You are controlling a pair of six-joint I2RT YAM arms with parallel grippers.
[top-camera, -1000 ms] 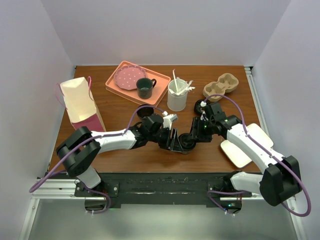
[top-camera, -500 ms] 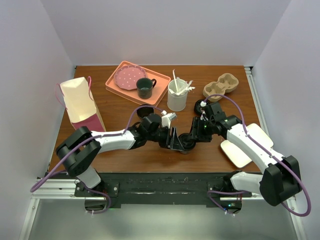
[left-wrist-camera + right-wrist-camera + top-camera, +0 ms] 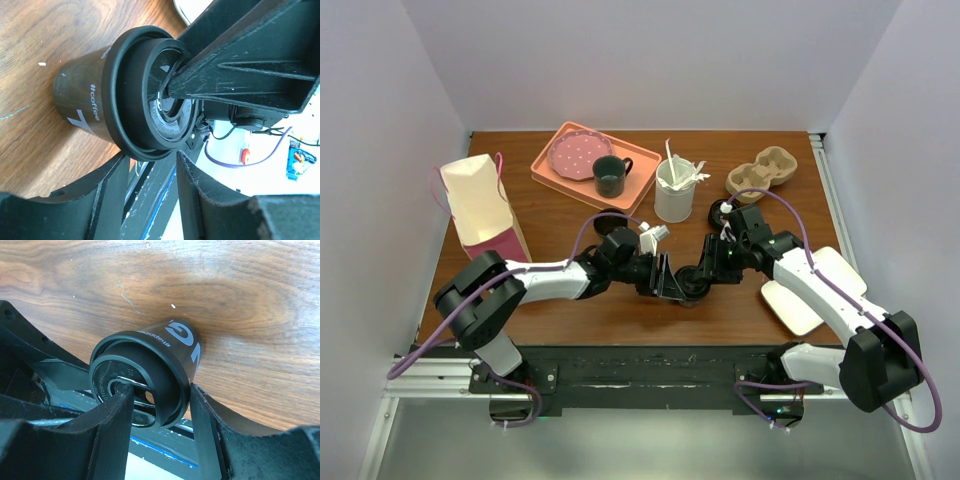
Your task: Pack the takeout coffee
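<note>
The takeout coffee (image 3: 82,107) shows "#coffee" only from the left wrist.

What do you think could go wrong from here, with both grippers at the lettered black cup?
The right gripper seems to pinch only the rim of the round black lid, so lifting may pop it off the small black paper cup with white lettering. The open left gripper, close beside, could tip the cup.

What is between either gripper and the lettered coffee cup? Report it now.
Nothing visible. The right gripper has one finger across the lid and one beside the coffee cup wall. The left gripper has its fingertips at the lid's rim.
</note>
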